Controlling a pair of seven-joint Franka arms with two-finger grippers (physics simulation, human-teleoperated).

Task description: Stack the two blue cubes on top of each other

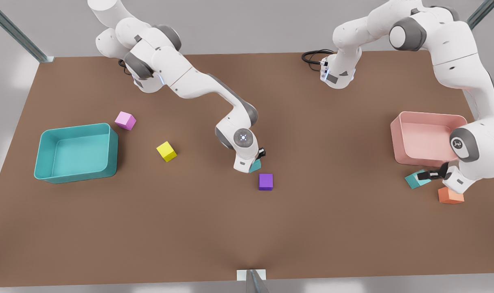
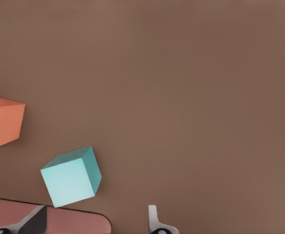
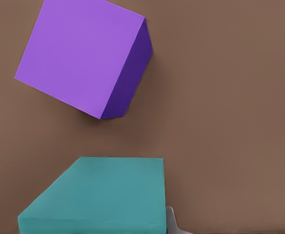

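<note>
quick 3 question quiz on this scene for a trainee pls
1. True or false: the purple cube sits inside the teal bin.
2. Which cube lies beside the blue cube at the left tool? A yellow cube, B orange cube, C pink cube.
3. Fill in: the right tool is at the other blue cube, next to the ____ cube.
Key: 1 false; 2 B; 3 purple.
</note>
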